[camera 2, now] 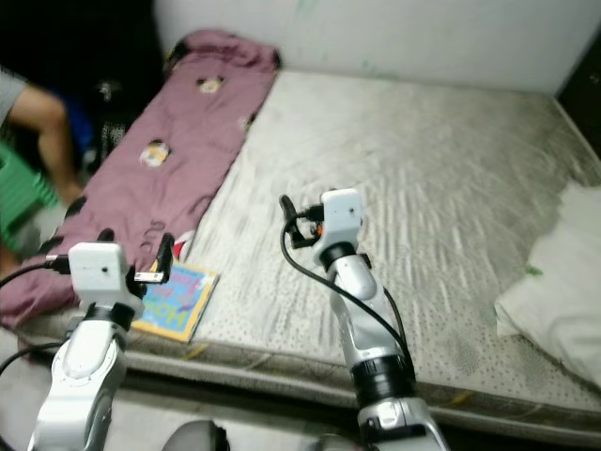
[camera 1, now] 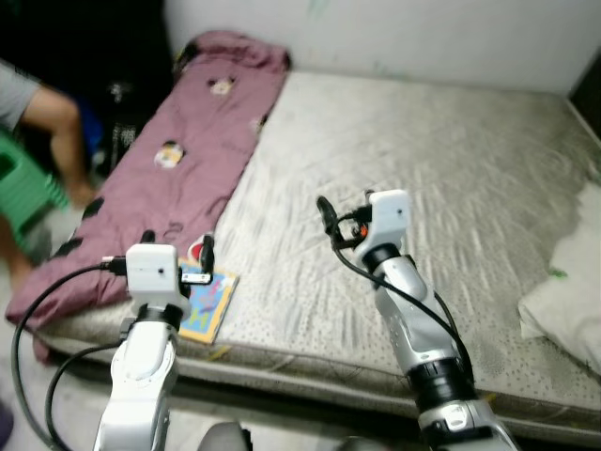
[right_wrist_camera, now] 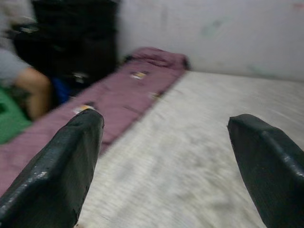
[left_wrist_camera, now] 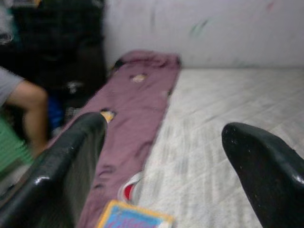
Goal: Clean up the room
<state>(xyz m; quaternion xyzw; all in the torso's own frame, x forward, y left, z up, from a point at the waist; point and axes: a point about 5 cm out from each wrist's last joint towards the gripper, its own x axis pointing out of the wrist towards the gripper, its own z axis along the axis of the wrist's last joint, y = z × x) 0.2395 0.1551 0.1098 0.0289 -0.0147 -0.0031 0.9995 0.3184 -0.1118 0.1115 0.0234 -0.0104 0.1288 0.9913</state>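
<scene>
A colourful book (camera 1: 208,303) lies flat at the front left corner of the grey mattress (camera 1: 423,160), partly under my left gripper (camera 1: 177,242). That gripper is open and hovers above the book and a small red and white item (left_wrist_camera: 129,190) next to it. A maroon blanket (camera 1: 188,141) with cartoon prints runs along the mattress's left side. My right gripper (camera 1: 336,221) is open and empty, raised over the middle of the mattress. In the right wrist view its fingers (right_wrist_camera: 52,166) stand wide apart.
A person (camera 1: 52,117) sits at the far left on a green stool (camera 1: 23,193) beside the bed. A white pillow or cloth (camera 1: 573,272) lies at the mattress's right edge. A pale wall stands behind the bed, and dark furniture at the back left.
</scene>
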